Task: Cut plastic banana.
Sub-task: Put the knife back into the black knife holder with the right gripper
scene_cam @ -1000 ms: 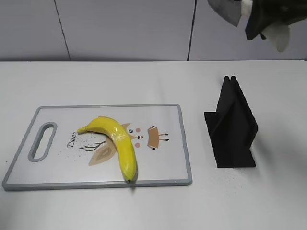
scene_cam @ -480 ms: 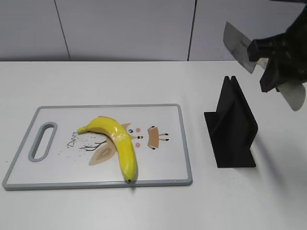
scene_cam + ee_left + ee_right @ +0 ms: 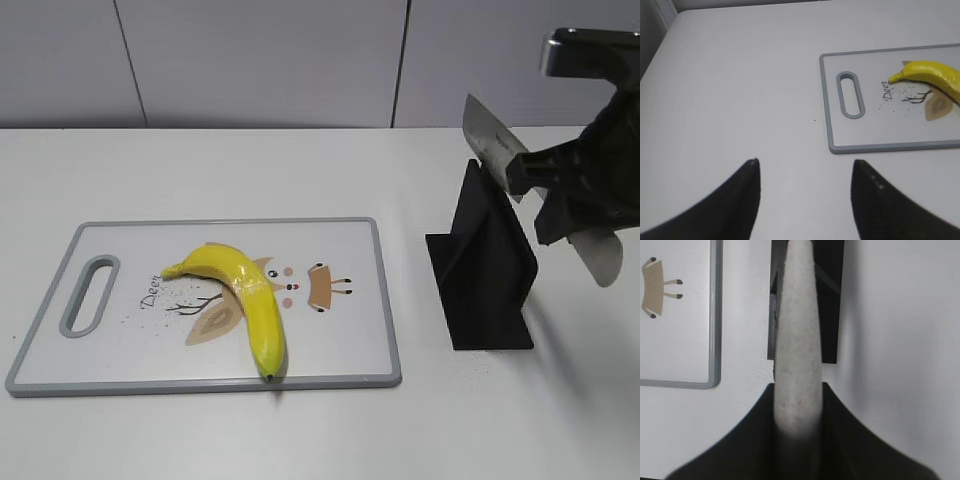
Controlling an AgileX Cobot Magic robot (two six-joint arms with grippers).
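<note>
The plastic banana (image 3: 250,295) lies yellow and curved on the white cutting board (image 3: 385,300), dark tip toward the front edge. Its stem end also shows in the left wrist view (image 3: 935,77). My right gripper (image 3: 565,190) is shut on a knife (image 3: 492,143) with a grey blade and a pale handle (image 3: 797,340). It holds the knife tilted in the air just above the black knife stand (image 3: 485,265). My left gripper (image 3: 805,167) is open and empty over bare table left of the board (image 3: 826,100). It is out of the exterior view.
The black stand (image 3: 832,300) stands right of the board, directly under the knife. The board's corner (image 3: 715,375) shows at the left of the right wrist view. A grey panelled wall runs behind the table.
My right gripper has come down and slightly right from the top right corner with the knife, which now hangs just over the black stand. The banana and board have not moved.
</note>
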